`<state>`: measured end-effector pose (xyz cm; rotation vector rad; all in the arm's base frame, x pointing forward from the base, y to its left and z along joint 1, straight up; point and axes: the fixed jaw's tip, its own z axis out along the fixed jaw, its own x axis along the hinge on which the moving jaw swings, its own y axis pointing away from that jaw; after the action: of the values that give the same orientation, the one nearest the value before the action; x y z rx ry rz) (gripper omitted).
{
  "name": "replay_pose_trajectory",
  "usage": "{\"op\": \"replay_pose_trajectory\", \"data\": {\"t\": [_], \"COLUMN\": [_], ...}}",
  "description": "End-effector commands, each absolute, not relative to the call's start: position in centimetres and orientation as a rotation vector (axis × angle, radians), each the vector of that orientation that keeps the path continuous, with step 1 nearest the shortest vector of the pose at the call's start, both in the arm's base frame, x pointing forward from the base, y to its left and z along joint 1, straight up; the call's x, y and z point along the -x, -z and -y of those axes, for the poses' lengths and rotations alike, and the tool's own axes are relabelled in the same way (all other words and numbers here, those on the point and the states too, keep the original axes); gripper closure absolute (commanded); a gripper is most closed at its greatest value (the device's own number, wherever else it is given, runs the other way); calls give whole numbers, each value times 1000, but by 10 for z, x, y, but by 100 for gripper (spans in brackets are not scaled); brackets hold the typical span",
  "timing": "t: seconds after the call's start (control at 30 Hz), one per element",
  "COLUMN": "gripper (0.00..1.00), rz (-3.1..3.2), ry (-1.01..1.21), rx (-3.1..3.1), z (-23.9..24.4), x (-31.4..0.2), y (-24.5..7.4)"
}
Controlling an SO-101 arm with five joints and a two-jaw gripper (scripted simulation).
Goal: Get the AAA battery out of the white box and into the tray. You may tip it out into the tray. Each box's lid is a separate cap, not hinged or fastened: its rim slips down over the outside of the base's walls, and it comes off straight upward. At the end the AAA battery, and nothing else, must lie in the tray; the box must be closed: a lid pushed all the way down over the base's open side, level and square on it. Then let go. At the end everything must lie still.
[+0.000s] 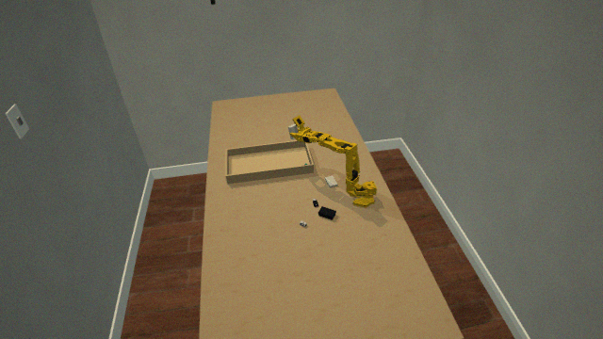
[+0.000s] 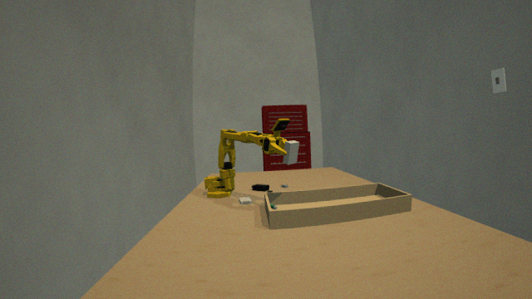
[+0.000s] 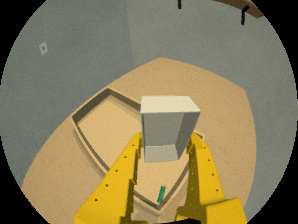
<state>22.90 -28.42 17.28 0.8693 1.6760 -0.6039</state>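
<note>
My gripper (image 2: 287,151) is shut on the white box base (image 2: 291,152) and holds it tilted high in the air, over the tray's corner nearest the arm. The base also shows in the wrist view (image 3: 168,128) and in the top view (image 1: 292,128). The brown tray (image 1: 268,161) (image 2: 337,203) lies below. A small green cylinder, which looks like the AAA battery (image 2: 273,206) (image 1: 306,164) (image 3: 160,193), lies inside the tray at that near corner. The flat white lid (image 1: 332,181) (image 2: 245,200) lies on the table between the tray and the arm's base.
A closed black box (image 1: 327,213) (image 2: 260,187) lies on the table near the arm's base. A small black item (image 1: 315,202) and a small grey item (image 1: 303,224) lie loose beside it. A red cabinet (image 2: 287,137) stands behind the table.
</note>
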Motion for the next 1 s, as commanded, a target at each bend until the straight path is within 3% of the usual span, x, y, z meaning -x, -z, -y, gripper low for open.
{"op": "replay_pose_trajectory", "data": {"t": [0.0, 0.97], "gripper": [81, 81], "rz": [-1591, -1774], "ry": [617, 555], "rx": [-828, -923], "z": [280, 273], "x": [-230, -224], "y": [-204, -173]}}
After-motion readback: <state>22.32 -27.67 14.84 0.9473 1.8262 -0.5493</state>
